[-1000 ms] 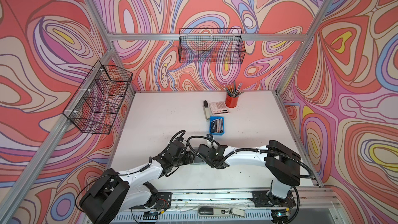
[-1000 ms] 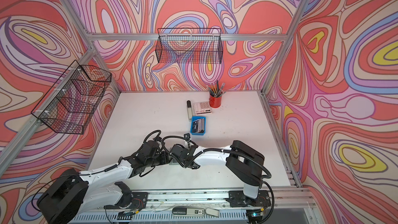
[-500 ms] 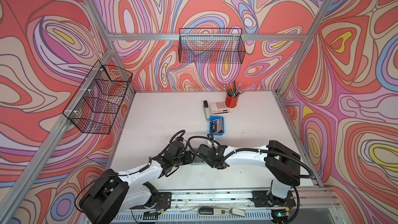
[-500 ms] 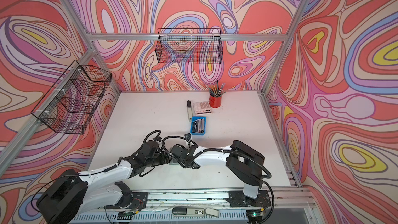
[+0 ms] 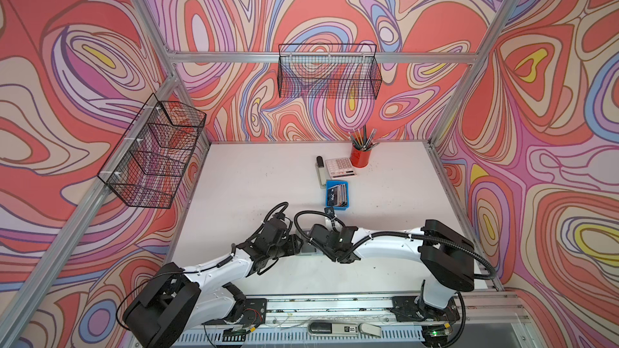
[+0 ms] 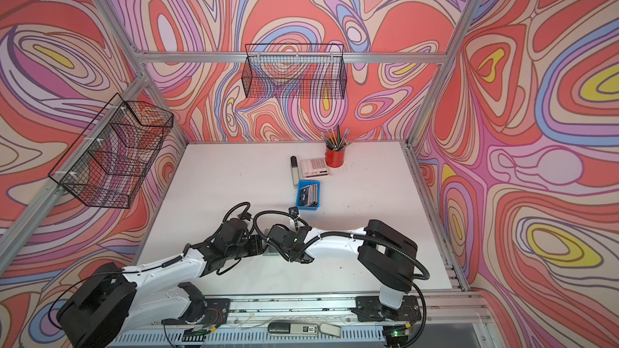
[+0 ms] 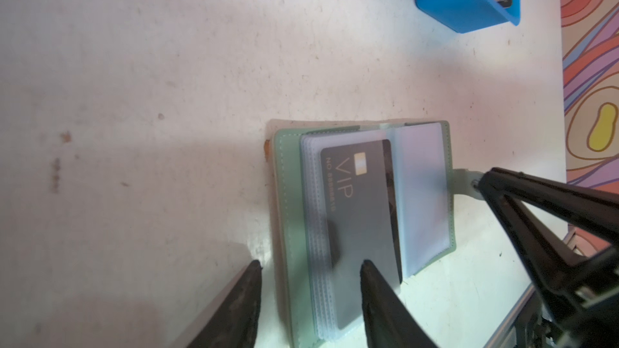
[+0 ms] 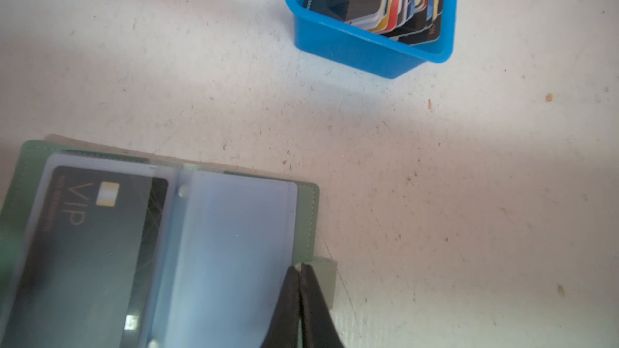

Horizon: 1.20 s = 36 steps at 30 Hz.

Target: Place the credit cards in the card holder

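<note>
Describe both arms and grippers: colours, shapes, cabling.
Both arms match: the left arm and right arm have white shells, bulky black joint housings and black corrugated cables looping outside. The left gripper and right gripper carry matte black fingers tapering to narrow tips.

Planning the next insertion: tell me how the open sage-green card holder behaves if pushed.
The sage-green card holder likely slides easily: thin, flat on the smooth white table. Its clear plastic sleeves look floppy and would probably flip.

Matt, stitched green leather-like holder (image 7: 286,195) with glossy clear plastic sleeves (image 7: 422,189); smooth dark plastic card (image 7: 361,202); glossy blue plastic tray (image 8: 351,48); scuffed matt white table (image 7: 167,61).
</note>
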Tool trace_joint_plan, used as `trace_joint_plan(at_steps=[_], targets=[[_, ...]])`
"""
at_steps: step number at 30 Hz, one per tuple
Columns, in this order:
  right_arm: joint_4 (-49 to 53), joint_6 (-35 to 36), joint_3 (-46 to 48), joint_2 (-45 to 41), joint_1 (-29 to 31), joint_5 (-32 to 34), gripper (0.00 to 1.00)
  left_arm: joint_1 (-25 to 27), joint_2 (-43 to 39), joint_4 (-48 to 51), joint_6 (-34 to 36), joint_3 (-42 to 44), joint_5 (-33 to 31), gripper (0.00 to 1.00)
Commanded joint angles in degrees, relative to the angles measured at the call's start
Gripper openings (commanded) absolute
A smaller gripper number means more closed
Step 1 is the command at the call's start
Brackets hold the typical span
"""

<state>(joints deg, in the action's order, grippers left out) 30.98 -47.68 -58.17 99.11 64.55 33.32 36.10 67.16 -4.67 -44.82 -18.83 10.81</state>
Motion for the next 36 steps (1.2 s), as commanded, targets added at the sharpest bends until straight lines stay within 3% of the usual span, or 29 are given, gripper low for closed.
trace_joint_plan(at_steps=[1,7,15,18,25,31,36], targets=[[-4.7,-1.4,3.9,-3.6,0.2,-0.8,0.00,0.3,0.1,3.8,-1.0,-1.5,-3.1,0.53],[-14.1,-2.9,10.6,-6.9,-0.4,-4.9,0.00,0.3,3.5,0.0,-1.0,-1.9,0.2,0.55],[-28.0,-4.5,17.9,-9.4,-1.5,-11.7,0.00,0.3,10.0,-17.0,-3.1,-1.3,14.9,0.50],[-29.6,-4.6,18.6,-10.4,-1.5,-11.9,0.00,0.3,9.9,-20.2,-3.9,-1.7,17.4,0.49],[-31.4,-4.7,19.4,-11.3,-1.5,-11.5,0.00,1.6,6.8,-22.3,-3.2,-1.7,18.6,0.49],[-32.8,-5.1,20.5,-12.5,-1.6,-10.9,0.00,3.7,10.7,-30.2,-4.6,-1.5,21.5,0.49],[-32.9,-5.7,22.3,-13.9,-2.6,-10.1,0.00,6.6,12.3,-31.0,-4.1,-2.2,19.2,0.49]])
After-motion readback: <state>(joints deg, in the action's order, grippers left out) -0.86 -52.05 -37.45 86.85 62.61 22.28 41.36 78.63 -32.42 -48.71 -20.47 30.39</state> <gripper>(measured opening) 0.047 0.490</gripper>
